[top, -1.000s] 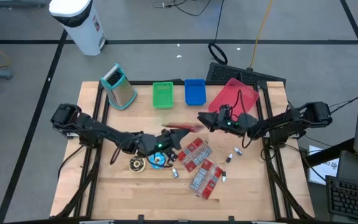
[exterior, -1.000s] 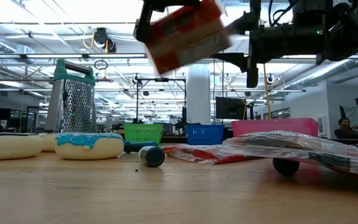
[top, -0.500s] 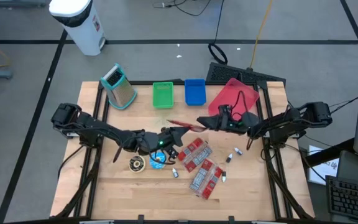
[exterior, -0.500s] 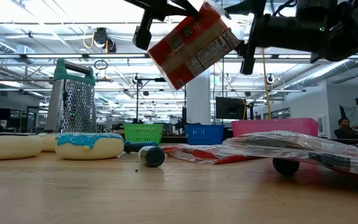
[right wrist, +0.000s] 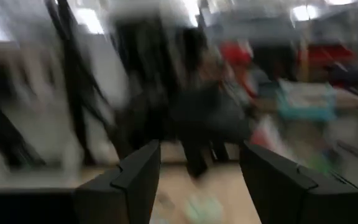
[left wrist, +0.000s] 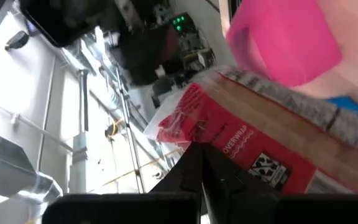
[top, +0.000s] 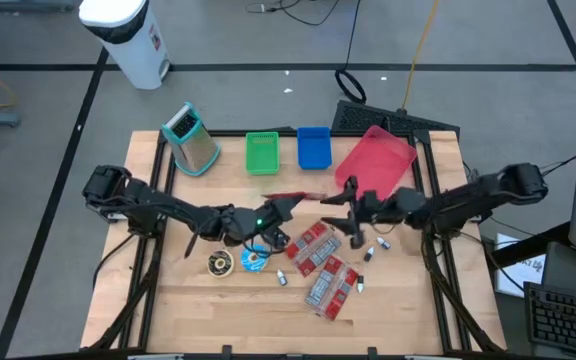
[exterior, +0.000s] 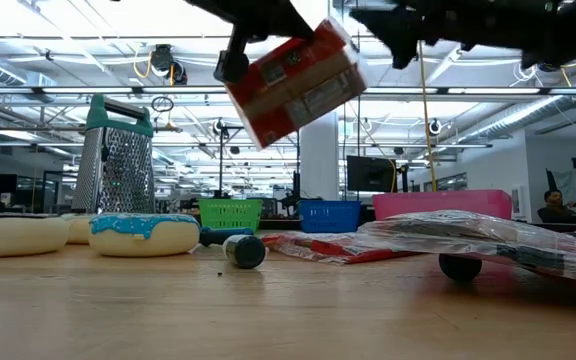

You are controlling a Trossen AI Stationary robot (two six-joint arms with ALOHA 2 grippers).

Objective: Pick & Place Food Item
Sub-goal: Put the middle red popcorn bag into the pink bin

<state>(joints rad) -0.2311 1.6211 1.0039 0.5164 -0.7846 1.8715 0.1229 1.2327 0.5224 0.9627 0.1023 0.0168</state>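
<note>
I'm working over a pale wooden desk (top: 208, 300) on a grey floor, with a big hall behind. The red-and-white snack packet (top: 293, 198) hangs in the air near desk centre, pinched tight in my left pincer (top: 280, 208). My right pincer (top: 352, 212) sits at about three o'clock from it, fingers spread wide and empty.

I judge this a carry: I'd keep the packet level and high, then swing toward whichever bin it is meant for.

At twelve o'clock stand a green basket (top: 262, 152) and a blue basket (top: 313, 147); the pink tray (top: 376, 157) lies at one o'clock, a metal grater (top: 192, 140) at ten. Bagged red packets (top: 320, 262), a blue-iced doughnut (exterior: 144, 233) and small bottles (top: 373, 248) clutter five to seven o'clock, so I'd avoid dipping there; the right arm crowds the tray route.
</note>
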